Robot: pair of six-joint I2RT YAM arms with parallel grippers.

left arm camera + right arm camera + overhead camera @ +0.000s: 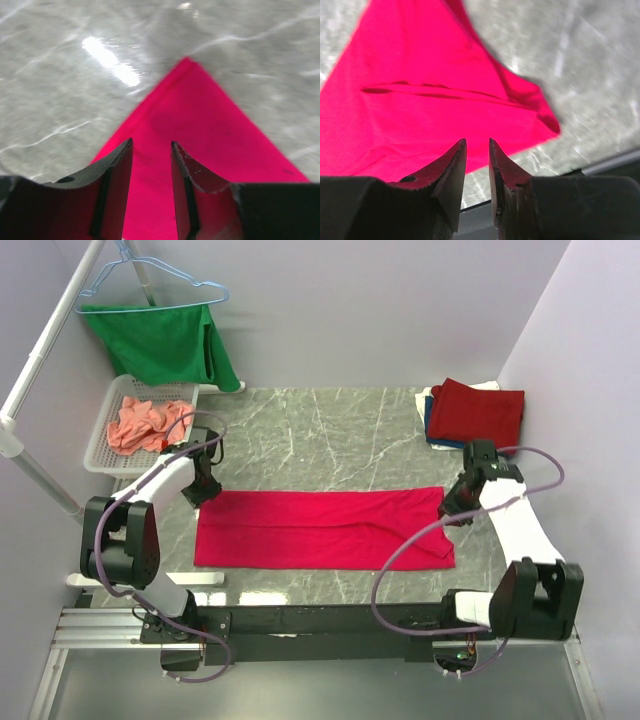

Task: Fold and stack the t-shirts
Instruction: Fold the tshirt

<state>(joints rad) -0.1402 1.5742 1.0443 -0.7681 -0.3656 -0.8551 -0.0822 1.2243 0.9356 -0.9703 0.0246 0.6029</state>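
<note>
Looking down with the arm bases at 6 o'clock: the spread-out t-shirt lies on the table, running lengthwise from 9 to 3 and nearer the 6 o'clock edge than the far one. Up at 10 o'clock from it, the basket sits at the table's left side with a crumpled t-shirt in it. Behind the basket, toward 11, a cloth hangs up off the table. Over at 2 o'clock sits the stack of folded t-shirts, well apart from the spread-out t-shirt. The left gripper is over that shirt's 10 o'clock corner, and the right gripper is over its 3 o'clock end.
</note>
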